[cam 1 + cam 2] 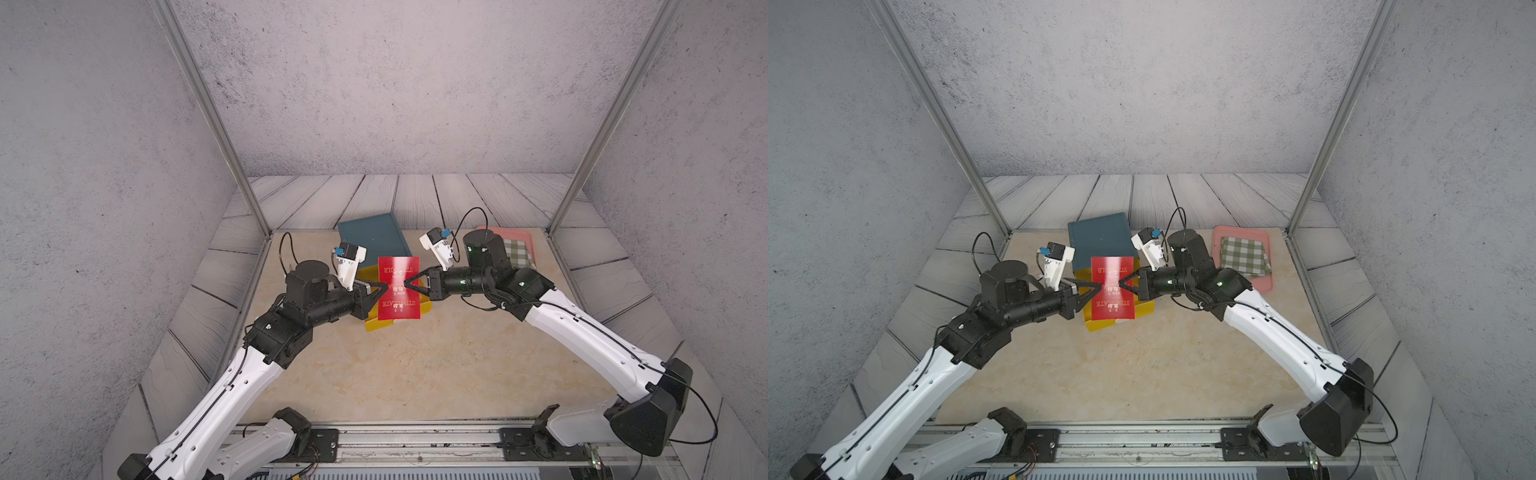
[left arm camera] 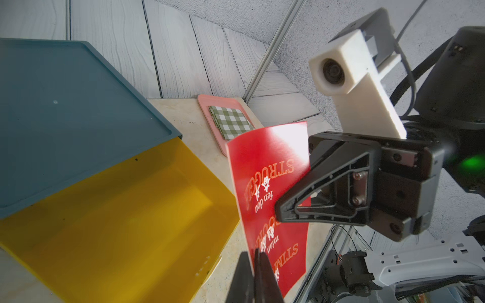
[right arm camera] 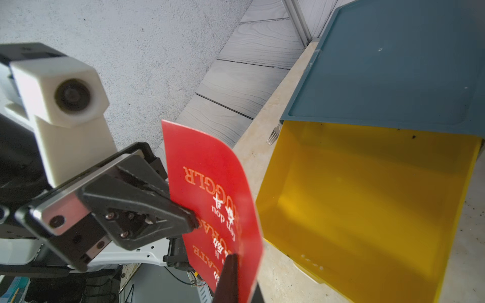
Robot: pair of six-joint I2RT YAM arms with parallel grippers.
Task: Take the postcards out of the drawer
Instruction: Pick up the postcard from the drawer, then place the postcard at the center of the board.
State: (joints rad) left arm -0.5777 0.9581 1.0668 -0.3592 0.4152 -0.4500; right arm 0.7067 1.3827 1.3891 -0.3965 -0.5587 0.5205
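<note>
The red postcards (image 1: 398, 286) (image 1: 1112, 291) with white lettering hang as one overlapping, slightly bowed stack above the open yellow drawer (image 1: 372, 326) (image 1: 1100, 326). My left gripper (image 1: 386, 287) (image 1: 1100, 286) is shut on their left edge, and the card edge sits between its closed jaws in the left wrist view (image 2: 256, 262). My right gripper (image 1: 406, 286) (image 1: 1121, 284) is shut on the opposite edge, one finger on each face of the postcards (image 3: 210, 178) in the right wrist view. The drawer's inside (image 2: 118, 210) (image 3: 367, 210) shows only bare yellow plastic.
The drawer slides out of a teal cabinet (image 1: 370, 237) (image 1: 1100, 232) at the back. A pink tray (image 1: 1264, 282) with a folded green-white checked cloth (image 1: 1244, 255) lies back right. A fork (image 3: 273, 136) lies beside the cabinet. Metal frame posts stand at the back corners.
</note>
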